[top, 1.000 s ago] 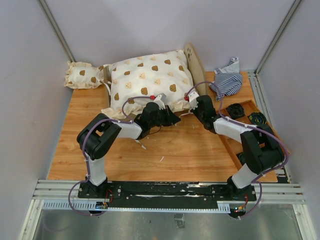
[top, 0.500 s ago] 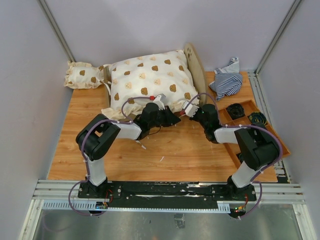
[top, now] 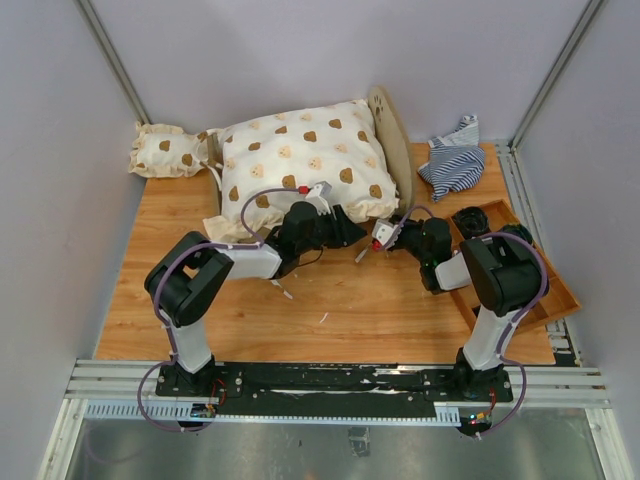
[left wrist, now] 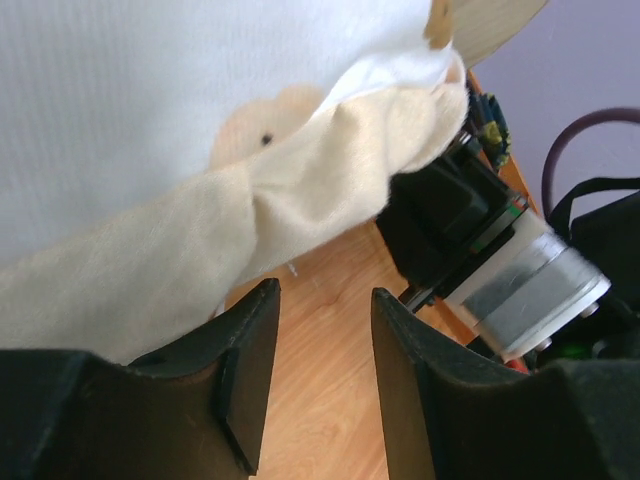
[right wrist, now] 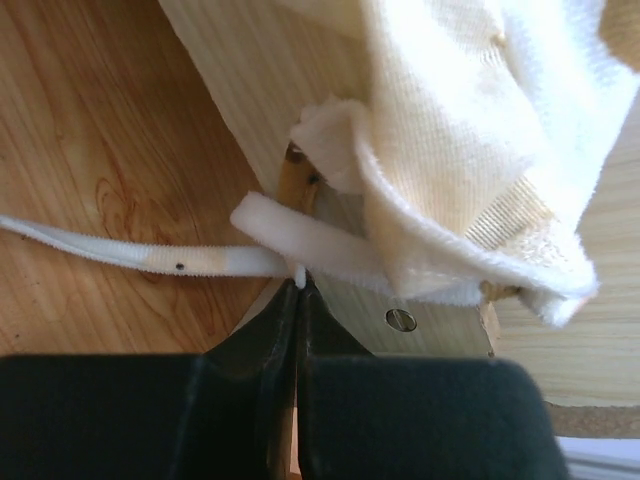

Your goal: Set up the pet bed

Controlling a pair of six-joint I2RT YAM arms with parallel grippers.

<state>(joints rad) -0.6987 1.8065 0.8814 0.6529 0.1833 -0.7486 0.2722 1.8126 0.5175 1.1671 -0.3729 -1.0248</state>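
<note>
Two arms are working at the near edge of the pet bed (top: 388,135). It is standing at the far middle of the tabletop (top: 330,300), with the bear-print cushion (top: 300,160) lying on top and one rounded end board rising at its right.

- Right fingers (right wrist: 270,370) are pinching a thin white strap (right wrist: 150,258) at their very tips. They are just beside the bed's pale wooden rail (right wrist: 250,100), where the cushion's corner is bunching over it.
- Left fingers (left wrist: 245,370) are standing parted with nothing between them; only bare tabletop is showing in the gap. The cushion's frill is hanging just beyond their tips.

Judgement: the step in hand appears to be fastening the cushion to the frame by its tie, and the bedding placement looks largely done.

The next move is probably calling for the strap to be drawn taut toward the rail, with the left fingers closing on the cushion edge or on the strap's loose end. Whether the strap belongs to the cushion or the frame, I cannot tell.
</note>
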